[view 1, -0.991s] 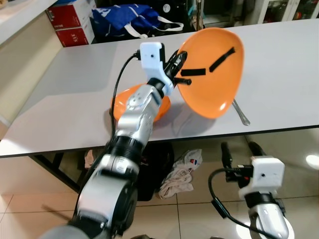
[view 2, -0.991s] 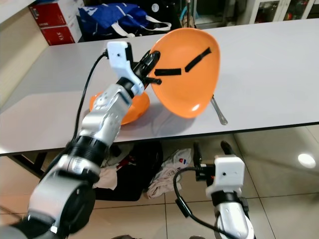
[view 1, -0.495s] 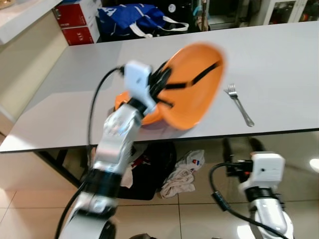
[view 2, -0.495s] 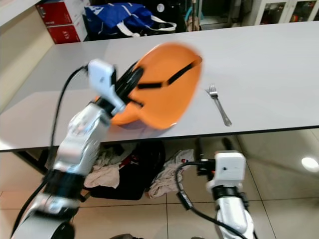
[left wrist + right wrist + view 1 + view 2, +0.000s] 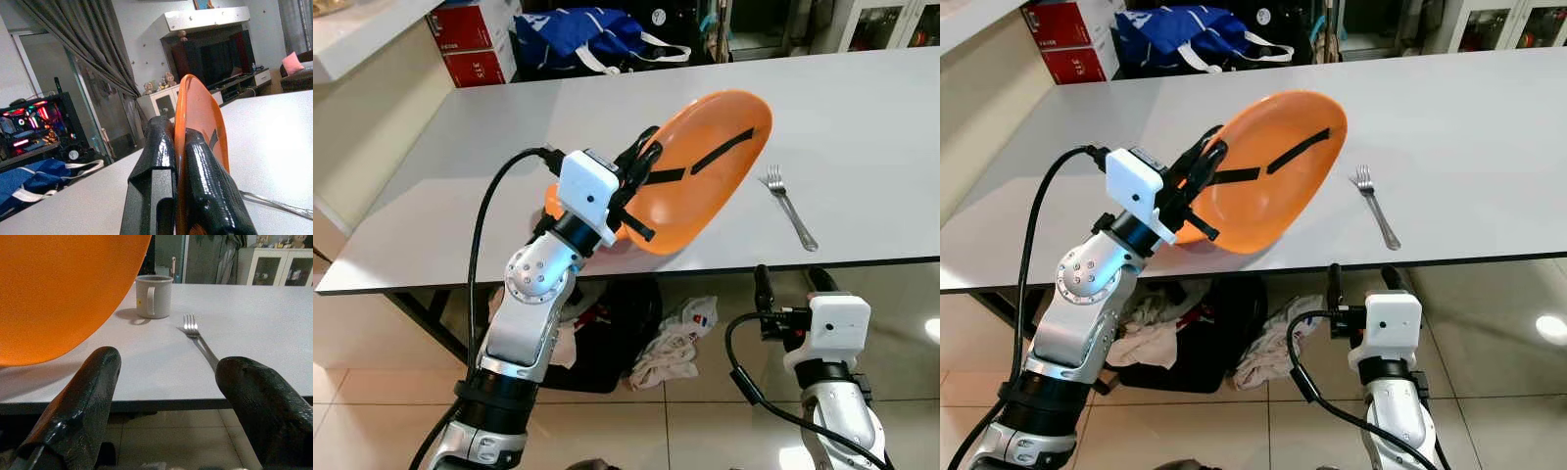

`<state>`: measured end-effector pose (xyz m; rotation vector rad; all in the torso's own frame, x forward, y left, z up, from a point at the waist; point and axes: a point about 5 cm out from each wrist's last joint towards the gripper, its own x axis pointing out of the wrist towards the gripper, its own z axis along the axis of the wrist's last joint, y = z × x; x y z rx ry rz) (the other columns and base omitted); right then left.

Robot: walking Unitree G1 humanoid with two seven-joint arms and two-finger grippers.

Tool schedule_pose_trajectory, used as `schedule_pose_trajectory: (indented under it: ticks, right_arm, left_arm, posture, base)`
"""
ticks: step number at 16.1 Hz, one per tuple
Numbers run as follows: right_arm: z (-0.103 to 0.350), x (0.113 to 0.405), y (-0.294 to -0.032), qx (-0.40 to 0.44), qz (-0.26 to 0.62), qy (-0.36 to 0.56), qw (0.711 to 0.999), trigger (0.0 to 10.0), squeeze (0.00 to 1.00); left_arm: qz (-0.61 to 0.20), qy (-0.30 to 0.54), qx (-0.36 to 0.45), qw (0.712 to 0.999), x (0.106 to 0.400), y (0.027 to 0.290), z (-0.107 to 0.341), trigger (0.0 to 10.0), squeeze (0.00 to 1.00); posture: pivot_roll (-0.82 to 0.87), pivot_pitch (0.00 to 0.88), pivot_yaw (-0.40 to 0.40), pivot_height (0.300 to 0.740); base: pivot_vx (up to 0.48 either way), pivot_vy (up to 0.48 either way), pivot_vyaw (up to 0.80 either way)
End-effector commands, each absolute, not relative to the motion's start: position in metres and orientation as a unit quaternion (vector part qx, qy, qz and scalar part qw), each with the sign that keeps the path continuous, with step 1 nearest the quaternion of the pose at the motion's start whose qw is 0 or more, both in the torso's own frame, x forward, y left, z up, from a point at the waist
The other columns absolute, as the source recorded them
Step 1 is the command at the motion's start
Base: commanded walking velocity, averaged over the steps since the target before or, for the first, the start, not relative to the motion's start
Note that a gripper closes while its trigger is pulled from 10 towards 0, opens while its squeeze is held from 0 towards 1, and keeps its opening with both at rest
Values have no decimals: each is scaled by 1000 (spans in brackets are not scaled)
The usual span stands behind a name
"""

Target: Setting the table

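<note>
- The left gripper (image 5: 641,176), fingers clamped on its rim, holds a round orange plastic plate (image 5: 705,171) tilted above the grey counter (image 5: 862,108).
- A silver metal fork (image 5: 790,207) lies right of the plate, handle toward the counter's near edge.
- The right gripper (image 5: 785,283), fingers apart, is just in front of that edge, nearer the fork.

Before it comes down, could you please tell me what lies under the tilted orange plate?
Under the orange plate held by the left gripper, part of another orange dish peeks out on the grey table; the rest is covered.
</note>
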<state>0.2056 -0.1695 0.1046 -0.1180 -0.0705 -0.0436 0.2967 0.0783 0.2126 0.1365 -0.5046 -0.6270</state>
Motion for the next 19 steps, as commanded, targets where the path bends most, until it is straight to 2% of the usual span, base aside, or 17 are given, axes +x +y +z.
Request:
schedule_pose_trajectory:
  ticks: [1,3,5,14,19]
  right_arm:
    - [106,209,-170,-62,-26,-43,997,10000,0]
    - [106,210,-172,-62,-31,-45,997,10000,0]
    - [106,209,-175,-62,-38,-47,996,10000,0]
    - [105,209,-174,-66,-43,-50,996,10000,0]
    - [106,208,-174,-69,-45,-52,995,10000,0]
  left_arm:
    - [-299,-254,64,918,296,83,216,0,0]
    - [-290,-216,53,931,297,91,198,0,0]
    - [-266,-222,64,936,288,102,194,0,0]
    - [-268,-240,69,930,288,92,198,0,0]
    - [-263,-238,51,934,295,86,203,0,0]
  posture:
    - [-38,0,120,740]
    - [-43,0,119,740]
    - [-39,0,112,740]
    - [-46,0,114,740]
    - [-57,0,118,740]
  base:
    - [0,0,0]
    - [0,0,0]
    - [0,0,0]
    - [0,0,0]
    - [51,-400,0]
